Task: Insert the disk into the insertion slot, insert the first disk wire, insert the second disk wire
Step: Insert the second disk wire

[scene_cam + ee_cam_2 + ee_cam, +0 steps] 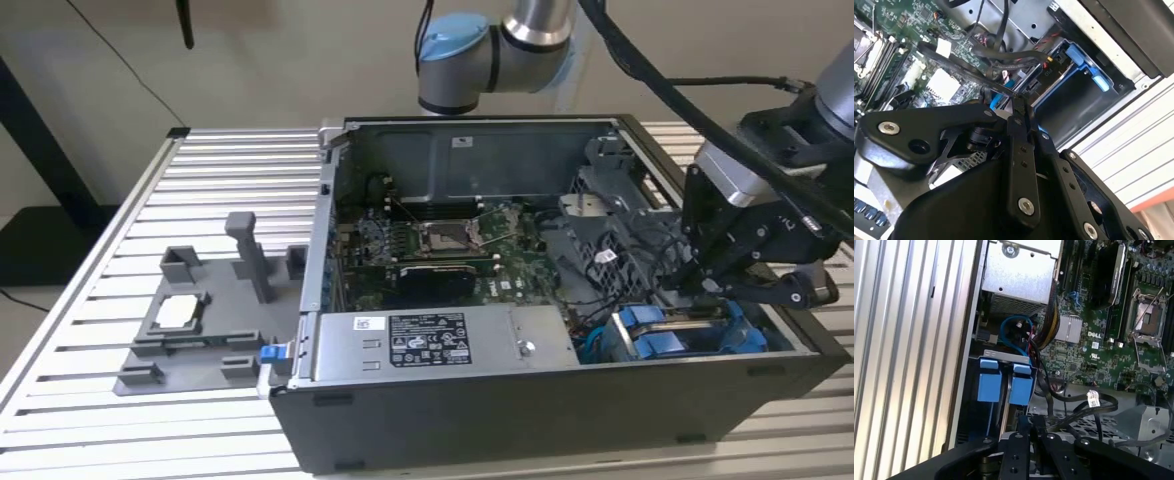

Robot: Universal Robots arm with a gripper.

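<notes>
In the exterior view the computer case sits centre, the insertion slot at its four o'clock corner with the blue-framed disk seated inside. Your gripper hangs just above, jaws pinched together on a black wire. Keep the connector square. Its tip is hidden.

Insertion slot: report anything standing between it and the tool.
Black cables loop across just in front of the tool in the first wrist view, beside the insertion slot; nothing else visible lies between them.
</notes>
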